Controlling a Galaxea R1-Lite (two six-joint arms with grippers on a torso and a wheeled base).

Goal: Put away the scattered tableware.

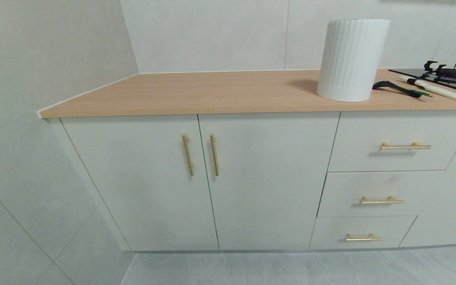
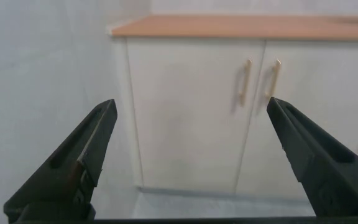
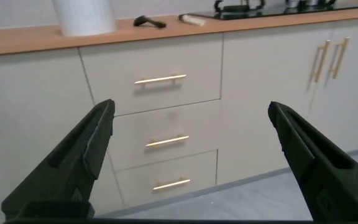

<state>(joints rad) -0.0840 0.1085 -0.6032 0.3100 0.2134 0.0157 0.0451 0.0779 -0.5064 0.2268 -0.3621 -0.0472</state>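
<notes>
On the wooden counter [image 1: 212, 91] at the right lie a black utensil [image 1: 396, 87] and a long cream utensil [image 1: 436, 89] beside a tall white ribbed container [image 1: 350, 59]. These also appear far off in the right wrist view: the container [image 3: 84, 15], the black utensil [image 3: 148, 22] and the cream utensil [image 3: 192, 20]. My left gripper [image 2: 191, 109] is open, held low in front of the cabinet's double doors [image 2: 253, 106]. My right gripper [image 3: 191, 112] is open too, facing the stack of drawers [image 3: 160, 124]. Neither holds anything.
A black gas hob [image 1: 449, 75] sits at the counter's far right. Below are two doors with gold handles [image 1: 200, 154] and three shut drawers [image 1: 386, 174]. Tiled walls close the left corner. Grey floor [image 1: 291, 269] lies in front.
</notes>
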